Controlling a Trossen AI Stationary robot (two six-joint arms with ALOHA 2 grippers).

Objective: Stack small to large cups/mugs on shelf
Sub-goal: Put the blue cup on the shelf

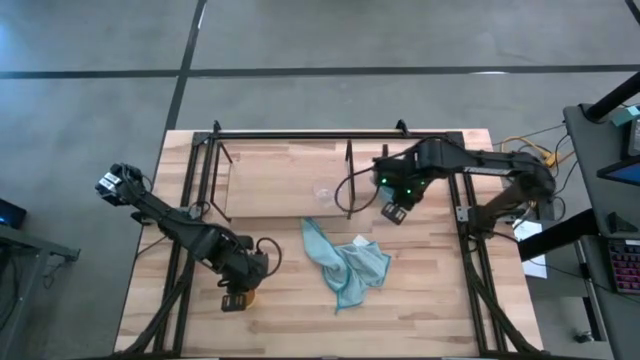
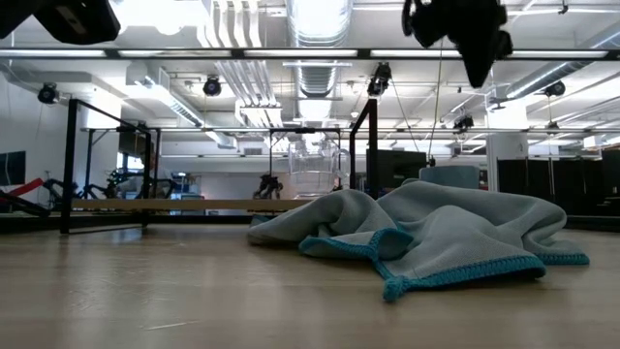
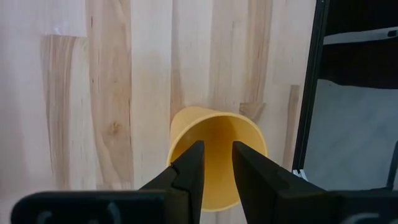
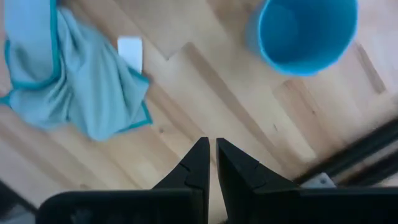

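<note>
The yellow-orange cup (image 3: 217, 134) stands mouth up on the tabletop near the table's near left edge, and also shows in the high view (image 1: 248, 300). My left gripper (image 3: 217, 149) is above its mouth, fingers a little apart. The light blue mug (image 4: 305, 34) stands mouth up on the tabletop. My right gripper (image 4: 212, 149) is shut and empty, up in the air beside the mug, and shows in the high view (image 1: 394, 211). The clear glass cup (image 1: 322, 190) stands on the shelf board (image 1: 270, 180). My left gripper comes at the yellow-orange cup from above, pointing down, with both fingertips (image 3: 198, 152) inside the outline of the cup's rim (image 3: 180, 134). I cannot tell whether they touch the cup. The cup's bottom is on the tabletop.
A crumpled light blue cloth (image 1: 345, 262) with a teal hem lies in the middle of the table, between the two arms. The shelf's black frame (image 1: 300, 135) and upright rod (image 1: 349, 160) stand at the far side. Black frame bars (image 1: 185, 250) run along the table's left and right.
</note>
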